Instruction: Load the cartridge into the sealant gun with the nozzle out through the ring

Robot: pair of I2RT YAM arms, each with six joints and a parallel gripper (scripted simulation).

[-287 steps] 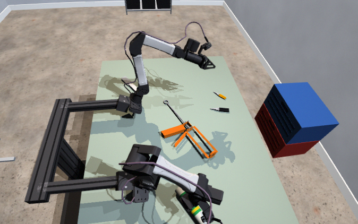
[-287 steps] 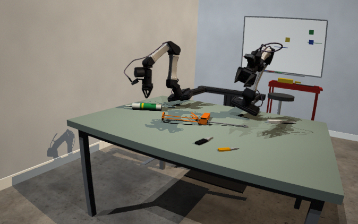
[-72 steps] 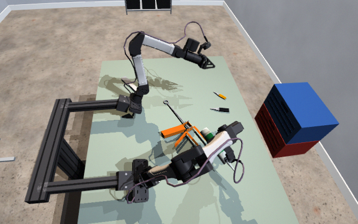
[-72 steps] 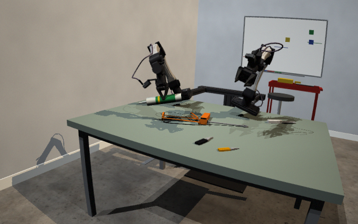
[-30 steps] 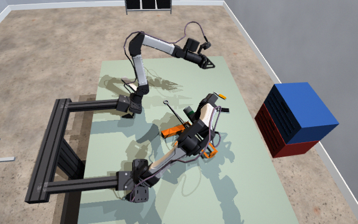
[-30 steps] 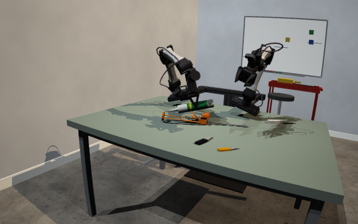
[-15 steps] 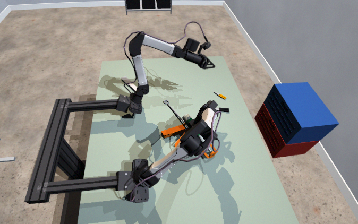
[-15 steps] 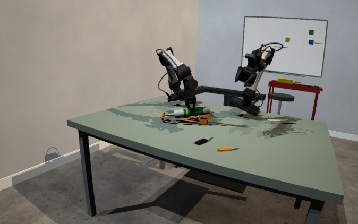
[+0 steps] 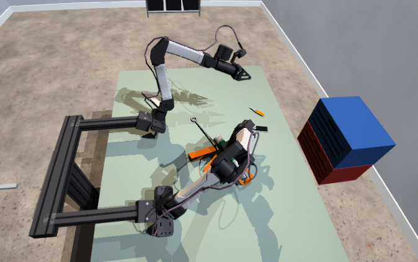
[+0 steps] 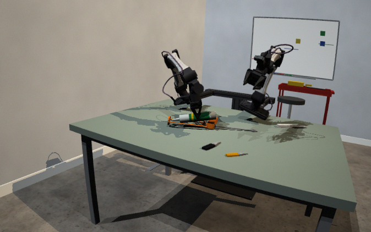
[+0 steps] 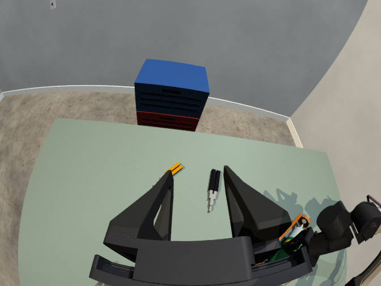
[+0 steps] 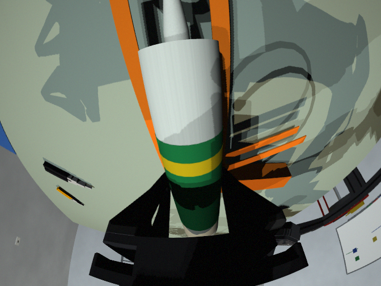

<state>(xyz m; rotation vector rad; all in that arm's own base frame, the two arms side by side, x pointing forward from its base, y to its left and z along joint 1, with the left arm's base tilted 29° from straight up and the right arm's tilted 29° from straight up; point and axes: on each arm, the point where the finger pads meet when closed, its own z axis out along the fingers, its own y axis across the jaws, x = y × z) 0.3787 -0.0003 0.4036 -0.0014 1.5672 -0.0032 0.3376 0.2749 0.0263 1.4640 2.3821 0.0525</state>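
Over the orange gun [image 9: 202, 153] [image 10: 210, 125] [image 11: 289, 227] [image 12: 264, 184], the right gripper [image 10: 197, 116] [image 12: 194, 174] grips the tube [image 9: 219, 140] [image 10: 203, 116] [image 11: 280, 255] [image 12: 184, 92] mid-body; it is likely light, stiff and slippery, best held there, nozzle free. The left gripper [image 9: 248, 77] [image 10: 249, 83] [image 11: 198, 172] hangs half-open, gripping nothing.

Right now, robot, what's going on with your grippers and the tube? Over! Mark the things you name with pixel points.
Right gripper [image 10: 197, 116] [image 12: 197, 176] shut on cartridge [image 10: 194, 116] [image 12: 187, 101], over gun [image 10: 210, 125] [image 12: 138, 101]. Left gripper [image 9: 249, 77] [image 10: 249, 82] [image 11: 198, 169] open, empty. Nozzle not through ring [image 10: 169, 121] [image 11: 304, 221].

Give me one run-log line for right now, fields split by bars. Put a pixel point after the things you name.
right hand [image 10: 197, 116] [image 12: 196, 176]: gripping sealant tube [image 10: 192, 117] [image 12: 187, 101] | tube: above orange gun [image 10: 210, 125] [image 12: 264, 184] | left hand [image 11: 198, 169]: open, empty
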